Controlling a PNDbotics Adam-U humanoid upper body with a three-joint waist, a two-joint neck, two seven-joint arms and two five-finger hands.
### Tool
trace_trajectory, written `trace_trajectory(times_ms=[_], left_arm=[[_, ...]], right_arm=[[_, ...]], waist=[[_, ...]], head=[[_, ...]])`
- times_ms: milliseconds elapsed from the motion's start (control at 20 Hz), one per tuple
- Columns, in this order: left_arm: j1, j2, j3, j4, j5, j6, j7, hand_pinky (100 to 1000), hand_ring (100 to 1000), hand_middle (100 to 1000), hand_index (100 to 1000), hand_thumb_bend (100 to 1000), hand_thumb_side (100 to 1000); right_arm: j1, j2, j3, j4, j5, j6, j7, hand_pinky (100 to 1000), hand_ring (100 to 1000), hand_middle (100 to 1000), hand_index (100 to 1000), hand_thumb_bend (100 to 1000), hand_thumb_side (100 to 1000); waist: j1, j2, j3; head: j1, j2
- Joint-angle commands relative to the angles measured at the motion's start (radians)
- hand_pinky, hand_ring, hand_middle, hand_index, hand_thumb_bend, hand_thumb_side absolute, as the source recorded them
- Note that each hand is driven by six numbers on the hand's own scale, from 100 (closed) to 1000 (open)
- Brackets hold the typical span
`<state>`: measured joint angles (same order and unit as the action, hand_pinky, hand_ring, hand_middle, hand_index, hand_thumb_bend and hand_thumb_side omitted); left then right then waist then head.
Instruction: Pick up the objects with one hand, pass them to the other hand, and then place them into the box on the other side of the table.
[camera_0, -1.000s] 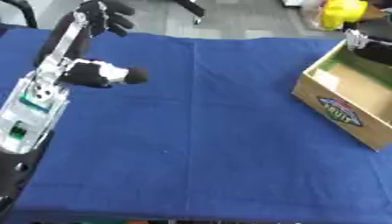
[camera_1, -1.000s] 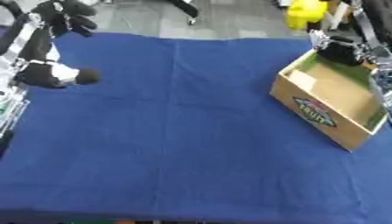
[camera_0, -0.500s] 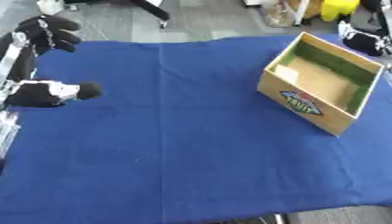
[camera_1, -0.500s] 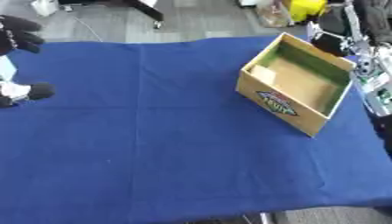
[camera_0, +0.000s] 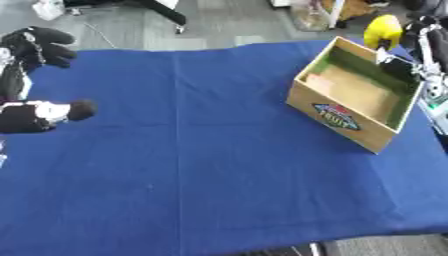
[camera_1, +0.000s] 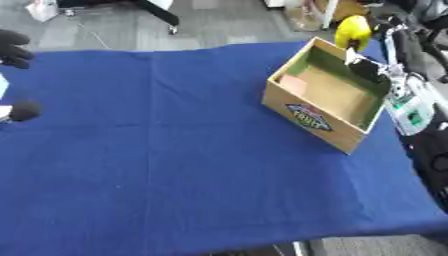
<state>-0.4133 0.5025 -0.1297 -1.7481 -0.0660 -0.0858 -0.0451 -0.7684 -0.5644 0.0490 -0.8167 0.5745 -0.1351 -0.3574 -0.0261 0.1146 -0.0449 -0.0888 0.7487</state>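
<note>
An open wooden box (camera_0: 350, 117) with a green inside and a printed label stands on the blue cloth at the right. My right hand (camera_0: 399, 68) is a dark shape over the box's far right rim, its arm (camera_1: 392, 47) coming in from the lower right. A yellow thing (camera_0: 382, 30) shows just above that rim, beside the arm; the hand holds it. My left hand (camera_0: 40, 44), black with relaxed fingers and nothing in it, hangs at the far left above the table's back edge. Its thumb (camera_0: 35, 116) shows lower down.
The blue cloth (camera_0: 192, 150) covers the whole table, with its front edge low in the view. A pale pinkish patch (camera_0: 320, 84) lies inside the box. Grey floor, a chair base and clutter lie beyond the back edge.
The whole picture has shifted, so the camera has moved: the box now sits fuller in view and my left arm nearer the left edge. My right hand has moved across and somewhat down; my left shows no clear move.
</note>
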Motion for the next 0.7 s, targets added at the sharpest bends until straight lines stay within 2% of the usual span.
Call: trace_trajectory(times_ms=[50, 250, 400, 450, 550, 600, 650, 700], left_arm=[[-0.009, 0.009, 0.016, -0.011, 0.004, -0.006, 0.001, 672, 668, 703, 744, 965, 484], [-0.009, 0.008, 0.014, -0.009, 0.005, -0.006, -0.002, 672, 668, 703, 745, 965, 486], [-0.008, 0.008, 0.016, -0.009, 0.006, -0.007, -0.003, 672, 668, 703, 745, 965, 487], [-0.008, 0.007, 0.017, -0.01, 0.006, -0.007, -0.004, 673, 668, 704, 745, 966, 487], [-0.008, 0.007, 0.018, -0.009, 0.006, -0.007, -0.004, 673, 669, 704, 745, 967, 487], [-0.008, 0.007, 0.018, -0.009, 0.005, -0.007, -0.004, 673, 669, 704, 745, 968, 487], [-0.008, 0.007, 0.018, -0.009, 0.005, -0.007, -0.004, 673, 669, 704, 745, 968, 487], [-0.007, 0.007, 0.018, -0.009, 0.005, -0.007, -0.005, 673, 669, 704, 745, 969, 487]], right_arm=[[-0.034, -0.006, -0.017, 0.08, 0.026, 0.011, 0.029, 979, 878, 929, 549, 100, 214], [-0.046, 0.014, -0.032, 0.172, 0.06, 0.038, 0.082, 986, 888, 943, 638, 100, 201], [-0.045, 0.018, -0.035, 0.206, 0.09, 0.06, 0.112, 995, 907, 965, 779, 100, 198], [-0.045, 0.018, -0.035, 0.21, 0.1, 0.067, 0.123, 995, 909, 967, 828, 100, 304], [-0.044, 0.016, -0.038, 0.21, 0.12, 0.078, 0.134, 997, 911, 971, 899, 100, 454], [-0.043, 0.015, -0.039, 0.207, 0.129, 0.079, 0.136, 999, 912, 974, 922, 100, 493], [-0.042, 0.014, -0.041, 0.203, 0.136, 0.08, 0.136, 999, 912, 974, 922, 100, 493], [-0.042, 0.011, -0.043, 0.198, 0.141, 0.079, 0.133, 1000, 914, 982, 944, 100, 546]], waist=[[0.006, -0.002, 0.003], [0.007, -0.002, 0.007], [0.008, -0.003, 0.008], [0.008, -0.003, 0.008], [0.008, -0.003, 0.008], [0.008, -0.003, 0.008], [0.008, -0.003, 0.007], [0.008, -0.003, 0.007]], head=[[-0.004, -0.007], [-0.004, -0.006], [-0.002, -0.004], [-0.001, -0.004], [-0.001, -0.004], [-0.001, -0.005], [-0.001, -0.005], [0.0, -0.005]])
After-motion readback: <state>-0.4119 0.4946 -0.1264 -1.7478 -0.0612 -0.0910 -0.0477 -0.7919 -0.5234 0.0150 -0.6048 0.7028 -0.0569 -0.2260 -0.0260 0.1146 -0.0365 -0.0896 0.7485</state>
